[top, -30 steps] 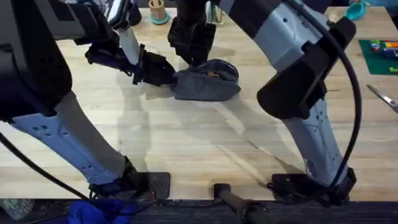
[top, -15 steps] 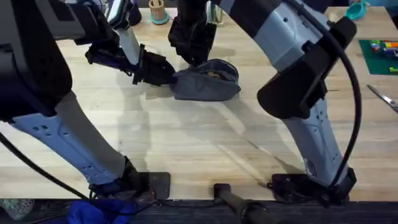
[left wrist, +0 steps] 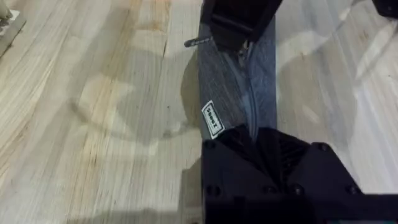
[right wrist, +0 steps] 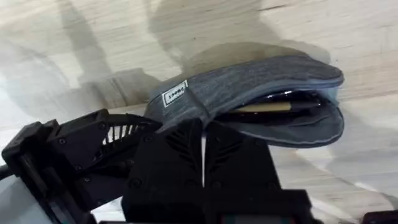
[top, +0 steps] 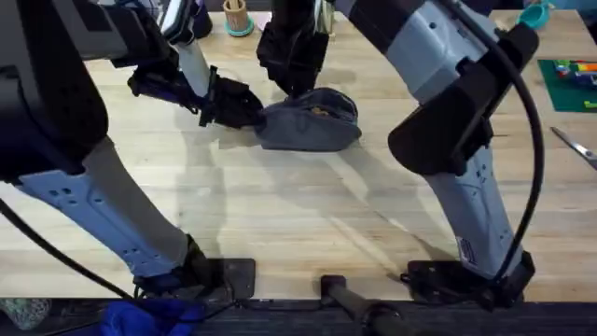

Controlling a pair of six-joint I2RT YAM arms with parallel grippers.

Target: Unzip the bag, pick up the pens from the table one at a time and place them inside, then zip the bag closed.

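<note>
The blue-grey bag [top: 312, 126] lies on the table [top: 280, 205] at the back middle. My left gripper [top: 247, 110] is shut on the bag's left end, and its fingers [left wrist: 261, 149] clamp the fabric beside the white label. Over the bag's top, my right gripper [top: 294, 82] is shut at the zipper line, its fingers [right wrist: 202, 146] pressed together. The zipper is closed along the left half [left wrist: 249, 93] and open on the right. Through that open mouth the pens show inside the bag, one yellow [right wrist: 264, 107] and one dark beside it.
A wooden cup of sticks [top: 236, 17] stands at the back behind the grippers. At the far right are a green mat [top: 569, 84] with coloured pieces, scissors [top: 574, 145] and a teal object [top: 534, 14]. Bare wood spreads in front of the bag.
My right gripper has shifted slightly to the right along the bag's top. The left gripper and the bag have stayed put.
</note>
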